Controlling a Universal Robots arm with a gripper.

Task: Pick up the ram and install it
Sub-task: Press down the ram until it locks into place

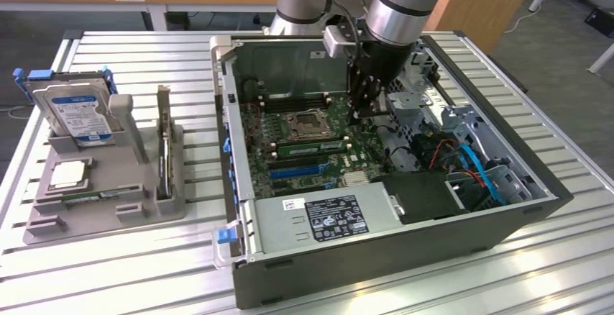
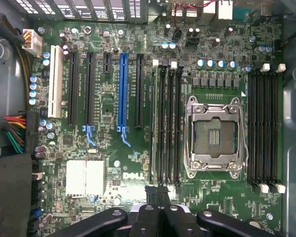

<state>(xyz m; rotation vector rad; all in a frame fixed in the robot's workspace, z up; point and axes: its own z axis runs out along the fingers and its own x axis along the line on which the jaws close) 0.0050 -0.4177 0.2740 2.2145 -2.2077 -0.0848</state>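
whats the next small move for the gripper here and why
Probably lift straight up out of the case: the gripper is shut and holds nothing, low over the motherboard, and a green ram stick already looks seated beside the CPU socket.

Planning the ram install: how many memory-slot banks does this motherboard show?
2: one bank between the blue slot and the processor socket, another bank beyond the socket, beside the case wall.
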